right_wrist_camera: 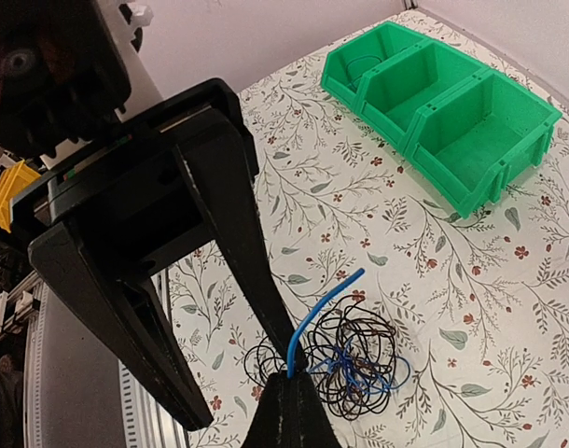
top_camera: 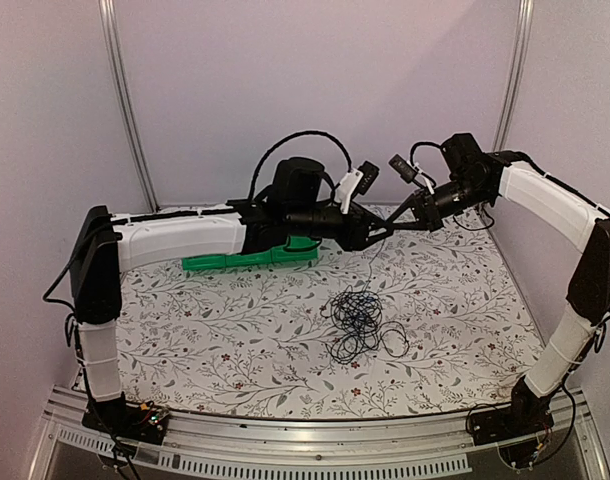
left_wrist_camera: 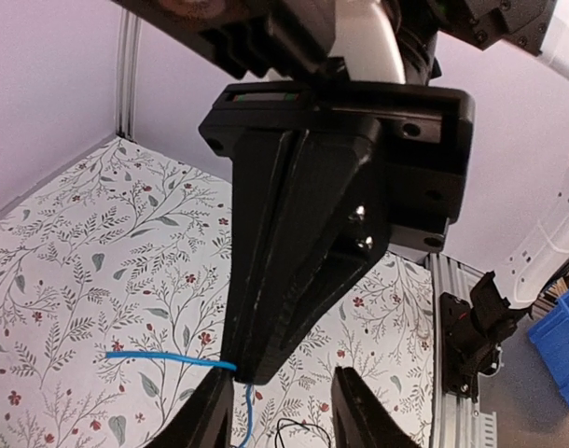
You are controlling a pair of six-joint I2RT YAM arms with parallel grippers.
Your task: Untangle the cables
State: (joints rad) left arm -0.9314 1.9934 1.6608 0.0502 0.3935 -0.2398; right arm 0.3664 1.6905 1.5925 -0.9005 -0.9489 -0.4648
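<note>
— Low and right of centre in the overhead view, the cables (top_camera: 358,322) lay in one knotted heap on the counter (top_camera: 235,330). Was anything freed?

— Hardly. I judged the job barely begun. Only the blue cable (right_wrist_camera: 326,308) was held up clear of the heap, and the black loops were all interlaced.

— Who held it?

— The right end effector (right_wrist_camera: 284,415) was closed on the blue cable, at the bottom middle of its own wrist view. The left end effector (left_wrist_camera: 284,415) stood open beside that strand, pinching nothing that I could see.

— What did the wrist views add?

— The overhead view hid the grip. The right wrist showed it, plus the green bin (right_wrist_camera: 452,121) at upper right. The left wrist showed the blue end jutting toward the left.
</note>
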